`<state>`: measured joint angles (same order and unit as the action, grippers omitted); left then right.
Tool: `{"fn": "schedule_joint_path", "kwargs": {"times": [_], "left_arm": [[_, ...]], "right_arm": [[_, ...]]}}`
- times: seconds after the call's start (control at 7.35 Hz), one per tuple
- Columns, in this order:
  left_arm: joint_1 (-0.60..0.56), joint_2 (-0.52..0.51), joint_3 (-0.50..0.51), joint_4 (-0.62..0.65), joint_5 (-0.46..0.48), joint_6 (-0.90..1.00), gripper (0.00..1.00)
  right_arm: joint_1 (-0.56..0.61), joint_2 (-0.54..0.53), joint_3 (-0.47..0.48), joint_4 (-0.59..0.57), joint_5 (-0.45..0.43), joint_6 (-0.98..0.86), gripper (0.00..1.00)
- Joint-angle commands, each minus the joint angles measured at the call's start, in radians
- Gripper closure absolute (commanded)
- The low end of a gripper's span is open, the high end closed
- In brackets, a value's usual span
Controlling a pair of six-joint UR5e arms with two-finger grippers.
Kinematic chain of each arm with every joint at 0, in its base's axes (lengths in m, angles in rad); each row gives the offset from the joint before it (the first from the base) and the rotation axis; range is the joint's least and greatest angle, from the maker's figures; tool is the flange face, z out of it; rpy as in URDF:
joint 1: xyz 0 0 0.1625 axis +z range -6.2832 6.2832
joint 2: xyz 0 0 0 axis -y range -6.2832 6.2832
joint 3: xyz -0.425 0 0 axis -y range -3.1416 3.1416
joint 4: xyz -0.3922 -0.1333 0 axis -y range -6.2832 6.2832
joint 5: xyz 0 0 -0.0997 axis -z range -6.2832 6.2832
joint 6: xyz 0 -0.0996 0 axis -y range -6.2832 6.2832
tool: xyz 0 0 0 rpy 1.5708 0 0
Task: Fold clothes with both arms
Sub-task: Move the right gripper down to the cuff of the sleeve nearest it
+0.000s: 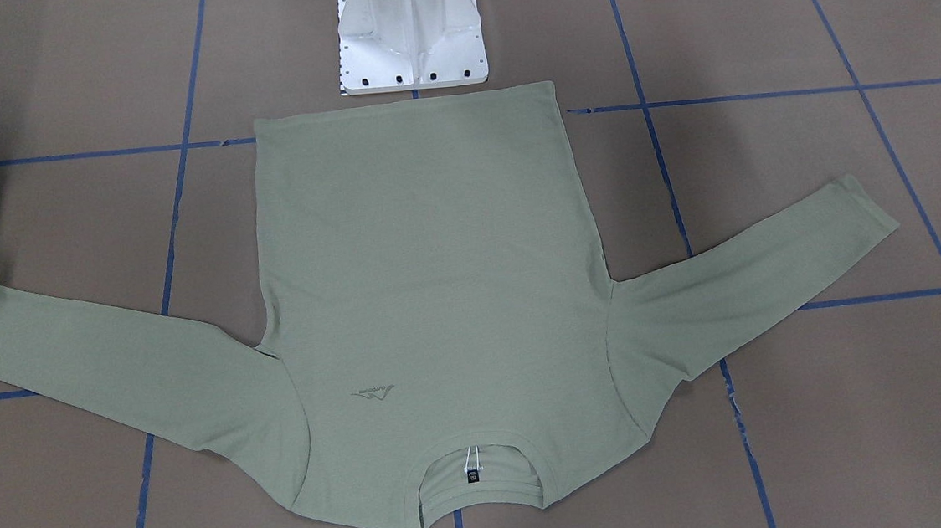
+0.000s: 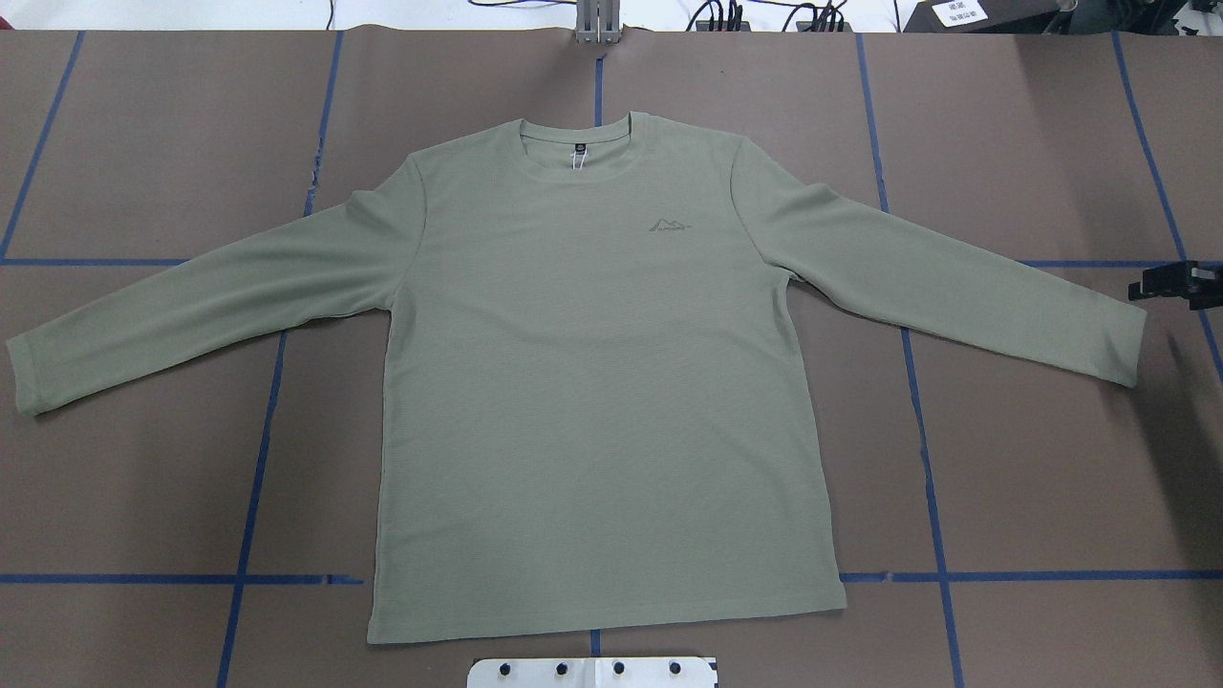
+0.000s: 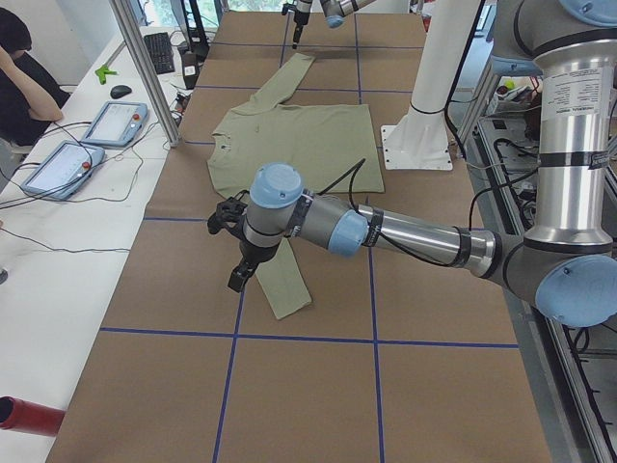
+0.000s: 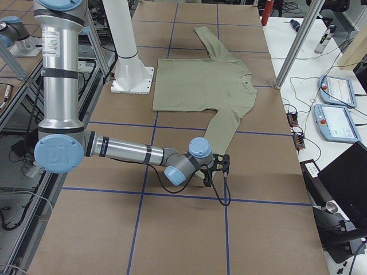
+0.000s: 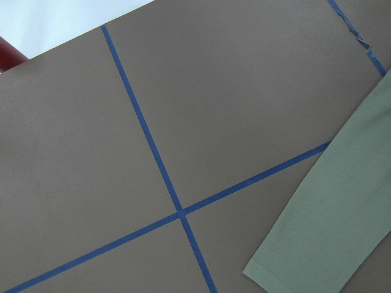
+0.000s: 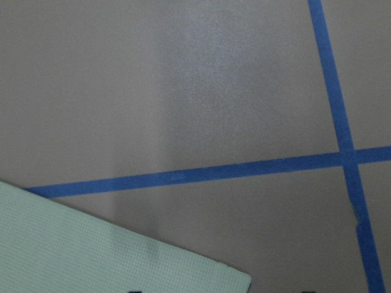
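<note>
The pale sage-green long-sleeved shirt lies flat and face up on the brown table, sleeves spread, hem toward the robot base and neck on the far side. My left gripper hovers over the table by the cuff of the sleeve on my left; it is open. My right gripper is just beyond the other cuff. Two dark tips sit far apart at the bottom edge of the right wrist view, so it is open and holds nothing.
The white pedestal base stands right behind the hem. Blue tape lines grid the table. Beyond the far edge are an aluminium post, two tablets, cables and a seated person. A red cylinder lies near the corner.
</note>
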<state>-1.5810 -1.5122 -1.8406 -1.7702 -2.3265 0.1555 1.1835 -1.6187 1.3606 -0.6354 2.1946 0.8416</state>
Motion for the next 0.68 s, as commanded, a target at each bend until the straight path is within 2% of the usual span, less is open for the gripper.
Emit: {"fn": "schedule_joint_path", "kwargs": {"times": [0.0, 0.27, 0.54], "left_arm": [[-0.001, 0.001, 0.0, 0.0, -0.001, -0.001, 0.0], [-0.001, 0.006, 0.0, 0.0, -0.001, -0.001, 0.0], [-0.001, 0.006, 0.001, 0.0, -0.001, -0.001, 0.0]], "right_arm": [[-0.037, 0.031, -0.043, 0.006, -0.019, 0.001, 0.14], [-0.045, 0.043, -0.055, 0.008, -0.032, 0.001, 0.15], [-0.048, 0.042, -0.073, 0.008, -0.033, 0.001, 0.23]]}}
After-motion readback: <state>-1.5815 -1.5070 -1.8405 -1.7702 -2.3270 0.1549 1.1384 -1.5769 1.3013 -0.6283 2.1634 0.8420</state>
